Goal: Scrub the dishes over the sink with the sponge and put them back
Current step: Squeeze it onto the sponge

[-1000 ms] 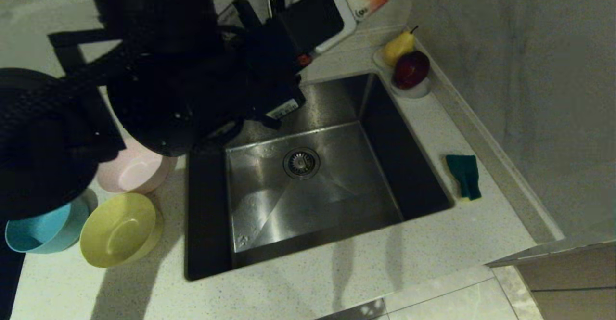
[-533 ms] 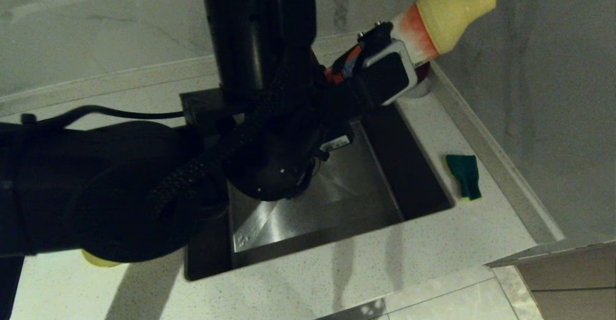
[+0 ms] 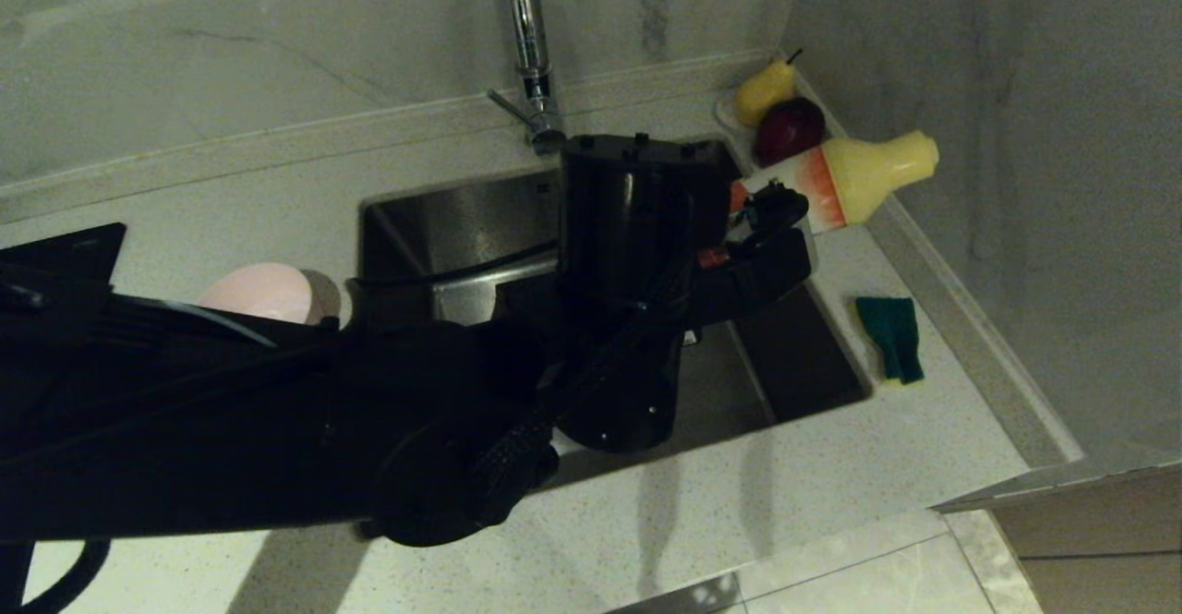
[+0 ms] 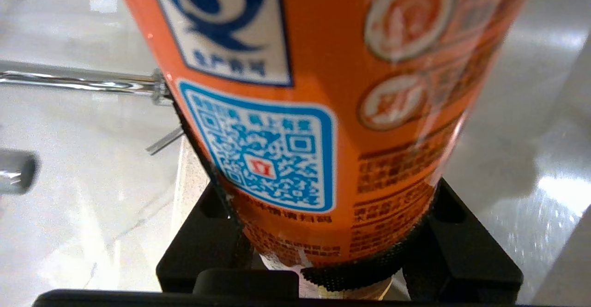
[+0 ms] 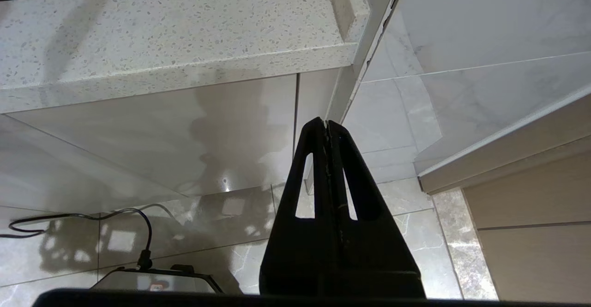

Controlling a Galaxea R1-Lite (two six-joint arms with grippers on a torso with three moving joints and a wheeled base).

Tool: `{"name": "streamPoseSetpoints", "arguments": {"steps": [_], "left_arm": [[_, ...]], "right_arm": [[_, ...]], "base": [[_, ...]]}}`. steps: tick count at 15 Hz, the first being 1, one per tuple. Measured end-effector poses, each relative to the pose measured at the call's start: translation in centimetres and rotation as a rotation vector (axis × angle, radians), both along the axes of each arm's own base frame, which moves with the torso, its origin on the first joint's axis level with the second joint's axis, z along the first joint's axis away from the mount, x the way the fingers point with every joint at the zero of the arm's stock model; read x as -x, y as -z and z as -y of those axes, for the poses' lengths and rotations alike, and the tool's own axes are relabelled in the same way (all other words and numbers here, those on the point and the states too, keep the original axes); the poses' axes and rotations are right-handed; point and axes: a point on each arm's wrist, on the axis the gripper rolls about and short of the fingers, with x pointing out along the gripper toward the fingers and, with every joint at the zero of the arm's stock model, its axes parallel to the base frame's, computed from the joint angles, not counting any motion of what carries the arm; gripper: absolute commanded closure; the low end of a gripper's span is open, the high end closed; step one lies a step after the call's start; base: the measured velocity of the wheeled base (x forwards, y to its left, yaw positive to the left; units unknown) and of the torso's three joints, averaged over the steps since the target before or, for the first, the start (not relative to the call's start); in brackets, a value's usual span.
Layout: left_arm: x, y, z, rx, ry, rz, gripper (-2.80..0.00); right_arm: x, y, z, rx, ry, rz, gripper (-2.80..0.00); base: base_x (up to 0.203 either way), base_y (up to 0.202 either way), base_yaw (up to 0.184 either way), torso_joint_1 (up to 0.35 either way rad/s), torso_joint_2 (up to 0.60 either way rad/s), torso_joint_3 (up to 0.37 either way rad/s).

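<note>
Two fruits (image 3: 780,115) fill the white dish (image 3: 725,108) beside sink (image 3: 443,226).

The left arm (image 3: 369,429) sprawls right across the sink (image 3: 443,226), and the detergent bottle (image 3: 854,175) it's carrying crowds the far right corner by the pear (image 3: 765,90) and apple (image 3: 790,131). Counter around the sponge (image 3: 891,337) looks open.

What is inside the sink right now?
Nothing can be seen lying in the sink. Only its back wall and a right-hand strip show; the left arm, its left gripper shut on the detergent bottle, hides the floor and drain.
</note>
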Motion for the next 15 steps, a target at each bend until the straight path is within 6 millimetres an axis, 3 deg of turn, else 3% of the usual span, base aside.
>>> {"name": "streamPoseSetpoints", "arguments": {"steps": [5,15], "left_arm": [[-0.8,1.7,1.2,-0.044,-0.018,0.000,0.00],[-2.9,5.5,5.5,-0.136,-0.008,0.108,0.00]], "right_arm": [[0.0,0.0,0.0,0.000,0.000,0.000,0.00],[0.0,0.0,0.0,0.000,0.000,0.000,0.00]], "base": [[0.000,0.000,0.000,0.000,0.00,0.000],[0.000,0.000,0.000,0.000,0.00,0.000]]}}
